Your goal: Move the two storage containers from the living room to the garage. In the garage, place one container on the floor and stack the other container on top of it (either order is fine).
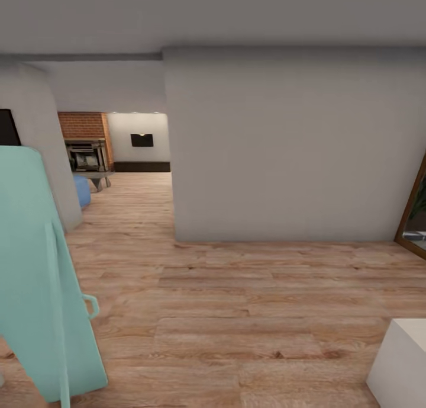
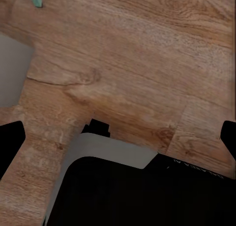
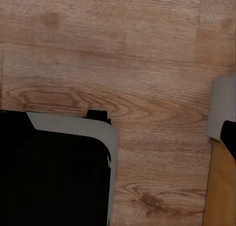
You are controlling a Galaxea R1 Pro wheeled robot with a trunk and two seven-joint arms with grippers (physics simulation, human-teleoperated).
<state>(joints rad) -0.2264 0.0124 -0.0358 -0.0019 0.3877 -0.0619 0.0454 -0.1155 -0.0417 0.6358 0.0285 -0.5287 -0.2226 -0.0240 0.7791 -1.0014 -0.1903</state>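
Ahead, a plain white wall [image 1: 284,147] is facing the head camera, its left edge forming a corner beside an open passage. Through that passage the living room [image 1: 127,153] is showing: a red brick fireplace [image 1: 86,141], a small dark panel [image 1: 142,140] on the far white wall, and something blue [image 1: 81,190] on the floor near a low table. Light wood plank flooring [image 1: 248,313] is running wide and open from the foreground up to the wall and into the passage. A tall mint-green slab [image 1: 35,278] is crowding the left edge, and a white block's corner [image 1: 402,360] is poking in at the lower right. A wood-framed glass door [image 1: 414,209] is sitting at the right edge.

Both wrist cameras are looking down on planks and the robot's black-and-grey base [image 2: 123,186]; faint white lettering on it is too blurred to read. Black finger tips [image 2: 11,142] are sitting at opposite edges of the left wrist view, so that pincer is spread apart; for the right pincer I cannot tell.
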